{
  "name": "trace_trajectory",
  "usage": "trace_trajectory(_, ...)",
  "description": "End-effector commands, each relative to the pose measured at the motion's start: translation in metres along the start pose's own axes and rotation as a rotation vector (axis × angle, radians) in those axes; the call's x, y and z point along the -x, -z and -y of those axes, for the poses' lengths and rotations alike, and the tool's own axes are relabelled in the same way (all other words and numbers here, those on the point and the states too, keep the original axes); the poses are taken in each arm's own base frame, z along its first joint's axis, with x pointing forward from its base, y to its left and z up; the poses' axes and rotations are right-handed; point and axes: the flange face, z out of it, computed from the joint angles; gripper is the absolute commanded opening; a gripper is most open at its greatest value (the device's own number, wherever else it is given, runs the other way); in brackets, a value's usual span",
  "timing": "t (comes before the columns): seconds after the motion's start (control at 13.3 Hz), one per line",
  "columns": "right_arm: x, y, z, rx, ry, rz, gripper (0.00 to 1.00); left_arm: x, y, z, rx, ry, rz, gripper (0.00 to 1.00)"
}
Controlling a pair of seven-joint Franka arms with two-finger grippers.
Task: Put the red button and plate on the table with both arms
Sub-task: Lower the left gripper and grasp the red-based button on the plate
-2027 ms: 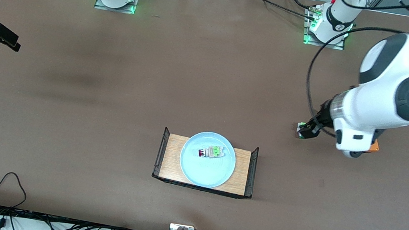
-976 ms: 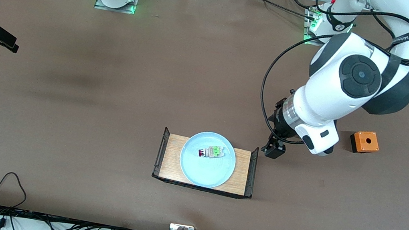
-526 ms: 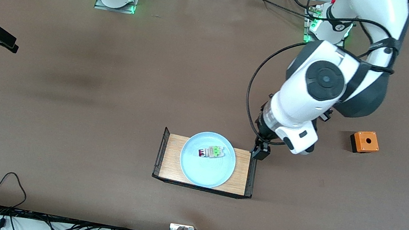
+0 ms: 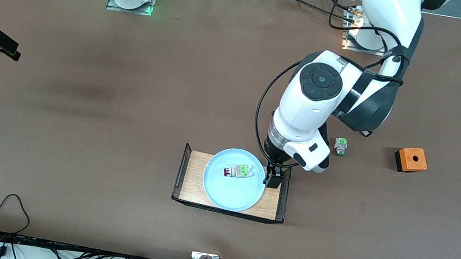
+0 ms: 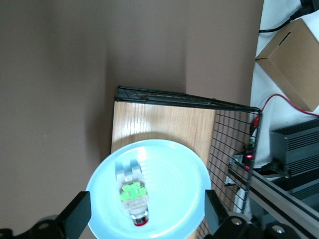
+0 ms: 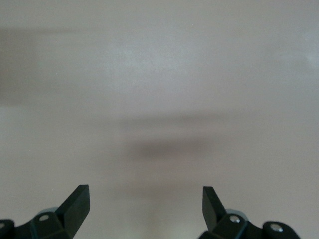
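Pale blue, the plate point(image 4: 234, 180) sits on a small wooden tray point(image 4: 271, 199) on the table point(image 4: 120, 131), with the red button point(image 4: 236, 172) lying in it. The left gripper point(image 5: 144, 215) hovers over the plate's edge, fingers spread wide and empty. The right gripper point(image 6: 144, 205) waits, fingers apart, over bare table at the right arm's end.

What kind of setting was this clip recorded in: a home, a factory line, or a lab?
Most likely a robotics lab bench. Two white jointed robot arms are bolted along one edge of the large matte brown tabletop, loose cables and electronics line the edge nearest the front camera, and the props are staged: a pale blue round plate on a small light-wood tray.
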Motion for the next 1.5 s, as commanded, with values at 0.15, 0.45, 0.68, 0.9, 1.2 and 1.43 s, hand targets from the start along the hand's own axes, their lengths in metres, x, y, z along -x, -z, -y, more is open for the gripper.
trace_trajectory(0.15,0.006,0.009,0.005,-0.003,0.02,-0.008,1.0,0.026,-0.011,-0.002,0.09,0.083,0.019,1.0)
trace_trajectory(0.45,0.015,0.006,0.005,-0.004,0.022,0.001,1.0,0.048,-0.054,0.015,0.127,0.099,-0.033,1.0)
trace_trajectory(0.68,0.016,0.006,0.005,-0.004,0.022,0.006,1.0,0.05,-0.069,0.018,0.118,0.114,-0.041,1.0)
trace_trajectory(0.9,0.016,0.005,0.005,-0.004,0.022,0.012,1.0,0.05,-0.083,0.018,0.129,0.122,-0.038,1.0)
trace_trajectory(1.2,0.016,0.005,0.005,-0.004,0.022,0.01,1.0,0.05,-0.107,0.021,0.13,0.139,-0.061,1.0)
trace_trajectory(1.43,0.016,0.005,0.005,-0.004,0.022,0.007,1.0,0.051,-0.114,0.022,0.135,0.134,-0.059,1.0)
